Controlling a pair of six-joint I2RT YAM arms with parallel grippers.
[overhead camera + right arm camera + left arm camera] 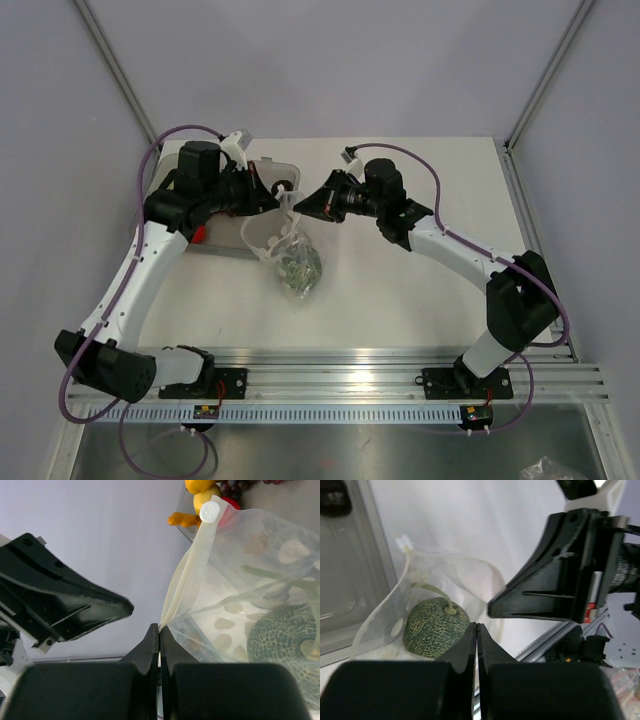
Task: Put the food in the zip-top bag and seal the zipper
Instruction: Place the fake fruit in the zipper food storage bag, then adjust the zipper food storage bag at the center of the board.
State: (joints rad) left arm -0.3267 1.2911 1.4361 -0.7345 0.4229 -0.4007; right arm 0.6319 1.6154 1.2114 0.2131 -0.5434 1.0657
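Between the pressed-together fingers of my right hand (159, 630) sits one end of the zipper (192, 565), so that hand is clamped on the mouth edge of the zip-top bag (250, 565). From the pinch the strip runs to a white tab (210, 511) at its other end. My left hand (476, 626) faces the right one tip to tip. Its fingers are together too, right at the bag's rim, but I cannot tell whether any film is caught between them. The bag's mouth gapes in a loop toward the left. Inside lies a green netted melon (436, 627) with a pale stalk. From above, the bag is near the middle of the table (400, 290), a little left of centre, with the melon end toward the near side. Just beyond it on the far left, partly under my left arm, is the grey tray (350, 590). It holds a yellow piece (205, 499), an orange piece (182, 519), a red piece (229, 505) and dark grapes (237, 485).
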